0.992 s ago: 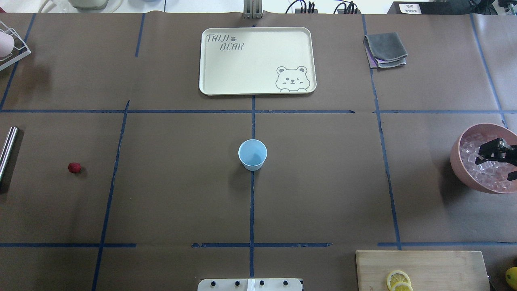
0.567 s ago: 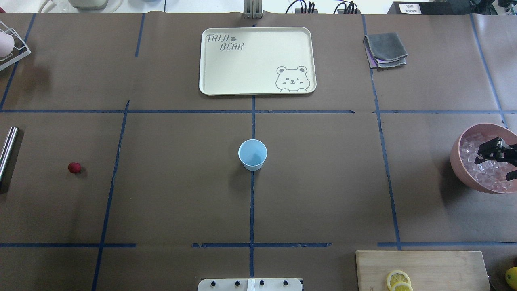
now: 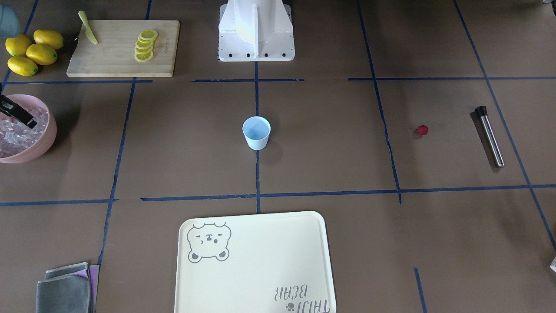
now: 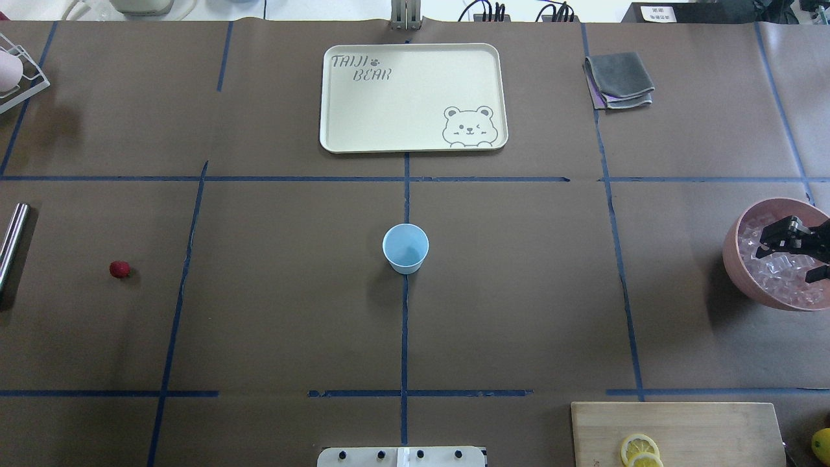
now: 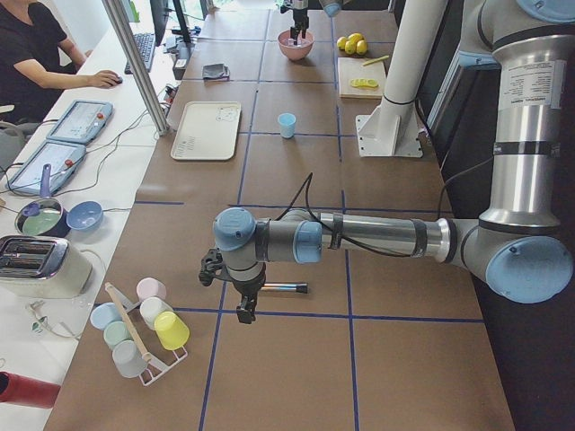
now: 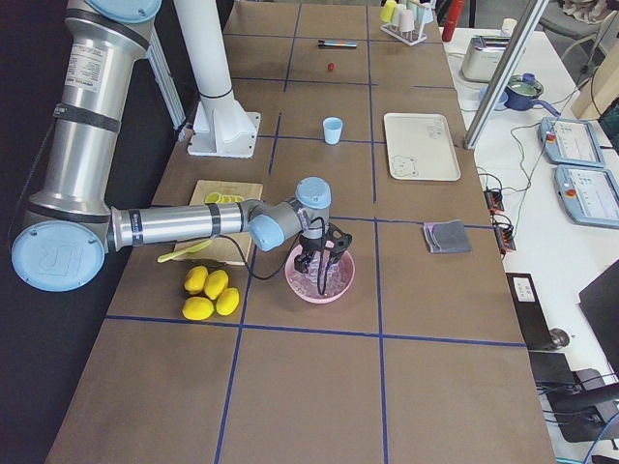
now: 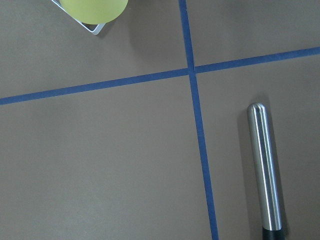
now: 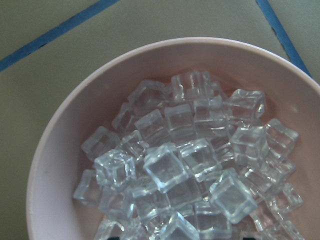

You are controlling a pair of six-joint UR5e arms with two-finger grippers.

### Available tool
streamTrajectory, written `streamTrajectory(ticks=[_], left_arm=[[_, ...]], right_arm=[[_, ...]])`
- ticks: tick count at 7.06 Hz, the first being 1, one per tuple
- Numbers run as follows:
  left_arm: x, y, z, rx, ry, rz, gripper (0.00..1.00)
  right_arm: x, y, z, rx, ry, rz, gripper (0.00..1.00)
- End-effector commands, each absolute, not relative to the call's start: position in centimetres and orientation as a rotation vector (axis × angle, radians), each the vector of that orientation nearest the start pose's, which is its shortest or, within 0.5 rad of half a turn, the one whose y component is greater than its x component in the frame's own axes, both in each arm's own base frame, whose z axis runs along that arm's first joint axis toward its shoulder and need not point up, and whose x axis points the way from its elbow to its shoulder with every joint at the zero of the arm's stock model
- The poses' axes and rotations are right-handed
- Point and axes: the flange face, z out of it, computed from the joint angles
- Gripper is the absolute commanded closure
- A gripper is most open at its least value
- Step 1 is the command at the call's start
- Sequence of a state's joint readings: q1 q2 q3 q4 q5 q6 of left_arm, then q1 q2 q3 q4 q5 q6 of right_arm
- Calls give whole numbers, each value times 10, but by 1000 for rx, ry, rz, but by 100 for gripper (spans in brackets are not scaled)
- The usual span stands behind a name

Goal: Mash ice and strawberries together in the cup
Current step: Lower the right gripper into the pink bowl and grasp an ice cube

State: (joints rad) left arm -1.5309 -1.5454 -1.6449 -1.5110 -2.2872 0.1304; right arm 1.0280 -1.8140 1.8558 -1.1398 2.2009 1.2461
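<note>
The pale blue cup [image 4: 405,248] stands upright at the table's middle, and nothing shows inside it. A single dark-red strawberry [image 4: 119,269] lies far to the left on the brown paper. Clear ice cubes [image 8: 185,165] are heaped in a pink bowl [image 4: 733,259] at the right edge. Over that ice my right gripper [image 4: 786,259] hangs open, its fingers spread with nothing between them. My left gripper [image 5: 235,296] shows only in the exterior left view, above the table next to a steel muddler [image 7: 263,165]; it is open.
A cream bear tray [image 4: 337,97] lies at the far centre, a folded grey cloth [image 4: 619,79] to its right. A cutting board [image 3: 113,56] with lemon slices [image 3: 145,44], a knife and whole lemons [image 3: 32,52] sits near the bowl. A cup rack [image 5: 144,328] stands at the left end.
My right gripper has shifted a little over the bowl, toward the table's far side. The cup and the strawberry have not moved.
</note>
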Motion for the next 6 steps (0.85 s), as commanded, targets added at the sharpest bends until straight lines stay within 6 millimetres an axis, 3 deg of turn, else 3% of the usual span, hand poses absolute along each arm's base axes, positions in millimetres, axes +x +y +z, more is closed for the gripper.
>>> streamTrajectory(ticks=[1,2,4,6], left_arm=[[-49,-482,645,21,717,159,0],[-49,-482,645,21,717,159,0],[-49,-482,646,21,718,160,0],[-49,-482,645,21,718,158,0]], right_arm=[[-151,-394,586,-200,-749,521,21],[-151,-394,586,-203,-749,530,33],[-152,-394,585,-216,-751,548,67],[-151,-394,584,-216,-754,548,94]])
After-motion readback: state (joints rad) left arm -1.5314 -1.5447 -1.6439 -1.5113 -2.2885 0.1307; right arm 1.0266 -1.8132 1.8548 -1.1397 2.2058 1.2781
